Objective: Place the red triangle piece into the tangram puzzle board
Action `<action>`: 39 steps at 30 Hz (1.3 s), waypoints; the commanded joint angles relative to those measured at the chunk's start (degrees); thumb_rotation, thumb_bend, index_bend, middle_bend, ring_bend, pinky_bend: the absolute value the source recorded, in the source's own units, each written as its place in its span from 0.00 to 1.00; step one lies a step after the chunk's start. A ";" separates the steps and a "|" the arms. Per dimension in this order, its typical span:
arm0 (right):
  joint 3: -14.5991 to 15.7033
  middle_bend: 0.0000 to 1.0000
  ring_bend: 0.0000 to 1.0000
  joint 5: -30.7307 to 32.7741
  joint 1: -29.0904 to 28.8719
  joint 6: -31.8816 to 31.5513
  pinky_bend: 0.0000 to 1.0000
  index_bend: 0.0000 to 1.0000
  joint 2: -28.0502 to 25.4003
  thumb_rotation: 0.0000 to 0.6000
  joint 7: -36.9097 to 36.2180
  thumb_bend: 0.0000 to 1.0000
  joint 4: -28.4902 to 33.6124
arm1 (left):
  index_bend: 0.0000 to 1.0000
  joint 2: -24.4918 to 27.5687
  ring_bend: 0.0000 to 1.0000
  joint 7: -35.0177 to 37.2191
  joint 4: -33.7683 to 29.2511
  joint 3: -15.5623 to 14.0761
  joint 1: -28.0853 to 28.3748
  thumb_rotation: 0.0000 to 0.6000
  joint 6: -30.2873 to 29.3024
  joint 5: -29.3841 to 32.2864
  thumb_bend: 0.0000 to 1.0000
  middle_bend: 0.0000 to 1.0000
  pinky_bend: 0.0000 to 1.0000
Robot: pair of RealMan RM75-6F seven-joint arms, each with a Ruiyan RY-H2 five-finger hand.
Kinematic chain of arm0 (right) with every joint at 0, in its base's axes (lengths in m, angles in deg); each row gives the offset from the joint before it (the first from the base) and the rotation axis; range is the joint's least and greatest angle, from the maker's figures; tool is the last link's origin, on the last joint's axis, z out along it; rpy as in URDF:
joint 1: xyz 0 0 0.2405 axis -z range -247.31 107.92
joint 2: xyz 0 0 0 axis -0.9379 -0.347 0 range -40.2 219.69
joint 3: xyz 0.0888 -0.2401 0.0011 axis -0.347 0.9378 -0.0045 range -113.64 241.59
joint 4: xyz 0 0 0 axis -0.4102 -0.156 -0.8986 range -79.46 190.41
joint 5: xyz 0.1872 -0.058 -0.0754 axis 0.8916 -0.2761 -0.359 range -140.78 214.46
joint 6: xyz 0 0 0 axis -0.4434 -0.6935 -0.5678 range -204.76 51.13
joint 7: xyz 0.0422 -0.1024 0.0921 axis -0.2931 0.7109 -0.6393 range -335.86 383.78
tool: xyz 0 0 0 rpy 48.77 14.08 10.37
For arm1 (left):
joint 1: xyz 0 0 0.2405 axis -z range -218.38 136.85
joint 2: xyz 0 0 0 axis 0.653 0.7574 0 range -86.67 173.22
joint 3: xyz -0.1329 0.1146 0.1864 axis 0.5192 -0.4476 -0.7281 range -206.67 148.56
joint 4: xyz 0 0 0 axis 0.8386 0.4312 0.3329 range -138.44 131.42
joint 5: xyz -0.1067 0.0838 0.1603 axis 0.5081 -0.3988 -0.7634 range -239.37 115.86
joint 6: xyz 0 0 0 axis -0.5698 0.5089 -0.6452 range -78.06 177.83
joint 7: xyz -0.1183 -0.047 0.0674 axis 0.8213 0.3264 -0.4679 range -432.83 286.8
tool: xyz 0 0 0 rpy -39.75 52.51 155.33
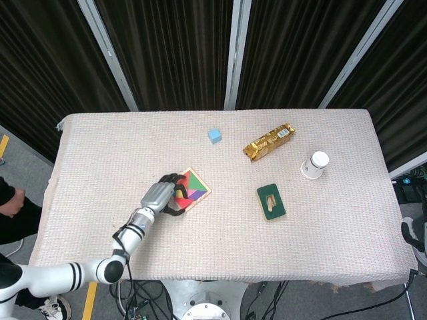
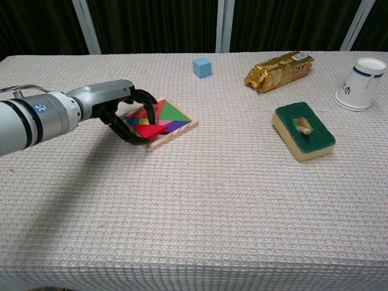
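The wooden tangram board (image 2: 173, 123) (image 1: 197, 189) lies left of the table's middle, filled with coloured pieces. My left hand (image 2: 124, 111) (image 1: 165, 195) hovers over the board's left part and pinches the red triangle piece (image 2: 147, 129) (image 1: 180, 199), which sits at or just above the board's near-left area. The hand hides whether the triangle touches the board. My right hand shows only at the right edge of the head view.
A blue cube (image 2: 202, 66) stands behind the board. A gold foil packet (image 2: 279, 70), a white paper cup (image 2: 359, 83) and a green-topped sponge (image 2: 303, 130) lie to the right.
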 commanded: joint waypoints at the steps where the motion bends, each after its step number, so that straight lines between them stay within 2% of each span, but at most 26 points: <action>1: -0.01 0.00 0.00 -0.07 0.01 -0.09 0.00 0.00 -0.06 1.00 -0.03 0.30 0.06 | 0.48 -0.41 0.00 -4.11 -1.24 0.13 1.37 1.00 -2.11 4.52 0.25 0.10 0.01; 10: 0.03 0.00 0.00 -0.15 0.15 -0.31 0.00 0.00 -0.10 1.00 0.01 0.30 0.26 | 0.48 -0.07 0.00 -8.84 -5.51 0.48 2.56 1.00 -6.46 10.68 0.26 0.10 0.00; 15: 0.05 0.00 0.00 -0.14 0.20 -0.31 0.00 0.00 -0.13 1.00 -0.13 0.30 0.20 | 0.48 -0.50 0.00 -10.49 -7.15 0.44 3.12 1.00 -8.85 11.49 0.26 0.10 0.00; 30: 0.29 0.00 0.00 -0.40 0.28 0.15 0.00 0.00 0.05 1.00 -1.57 0.30 -1.05 | 0.48 -3.44 0.00 -13.32 -6.05 0.65 4.40 1.00 -11.70 16.08 0.26 0.10 0.00; 39: 0.31 0.00 0.00 -0.40 0.36 0.14 0.00 0.00 0.01 1.00 -1.71 0.30 -1.18 | 0.48 -3.76 0.00 -13.57 -5.63 -0.01 4.24 1.00 -12.26 15.73 0.26 0.10 0.00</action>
